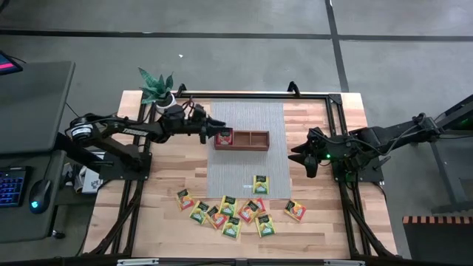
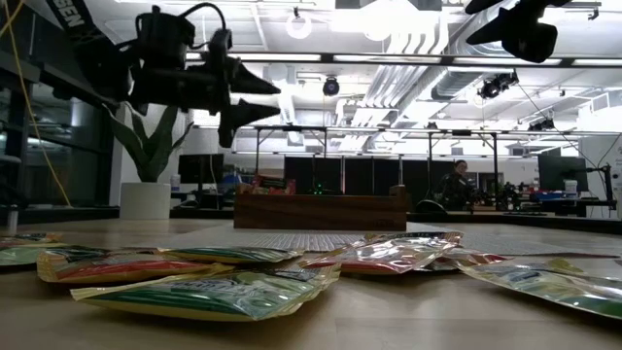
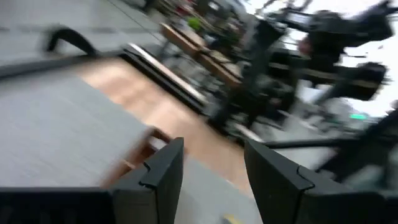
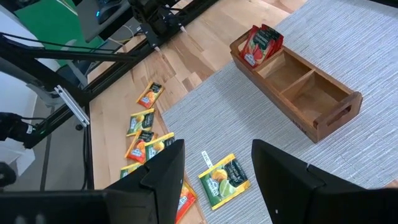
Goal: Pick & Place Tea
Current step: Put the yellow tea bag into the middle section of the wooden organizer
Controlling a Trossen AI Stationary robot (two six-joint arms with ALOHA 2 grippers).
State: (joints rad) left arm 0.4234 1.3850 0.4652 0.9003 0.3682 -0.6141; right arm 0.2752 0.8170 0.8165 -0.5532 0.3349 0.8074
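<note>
While the left pincer (image 1: 219, 134) hangs over the tray's (image 1: 242, 140) left end, its fingers are parted and empty, and a couple of red tea packets (image 4: 261, 42) stand upright in that end compartment just under it. Other two compartments look bare from the right wrist view. Tray sits on a grey mat (image 1: 245, 148) in the middle of the table (image 1: 318, 222). Most of the tea (image 1: 229, 210) is scattered flat on the wood near the front edge, red, yellow and green ones, some overlapping, with one green packet (image 1: 260, 185) lying alone on the mat. Right pincer (image 1: 298, 154) waits open off to the right of the mat, holding nothing. Potted plant (image 1: 157, 89) in the back left corner
</note>
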